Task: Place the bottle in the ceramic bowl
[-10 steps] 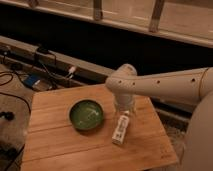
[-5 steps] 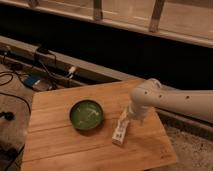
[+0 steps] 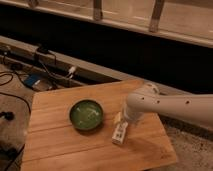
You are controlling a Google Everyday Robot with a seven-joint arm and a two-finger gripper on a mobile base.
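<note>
- The small slim white bottle (image 3: 119,133) lies flat on the wooden slatted table (image 3: 55,145), lower centre, just right of the glossy green ceramic bowl (image 3: 86,114).
- The white arm's gripper (image 3: 121,121) hangs over the bottle's upper end with its jaws spread wide, probably to straddle it; contact is hidden.

You have a table (image 3: 60,142) of wood, smooth and matt. The ceramic bowl (image 3: 86,114) is shiny green. The bottle (image 3: 119,135) looks like smooth white plastic. The gripper (image 3: 124,120), right over the bottle's far end, sits on a smooth white plastic-looking arm (image 3: 172,106).

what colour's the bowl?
Bowl: glossy green, darker rim, in the camera view. Gripper beside it, at the bottle.
</note>
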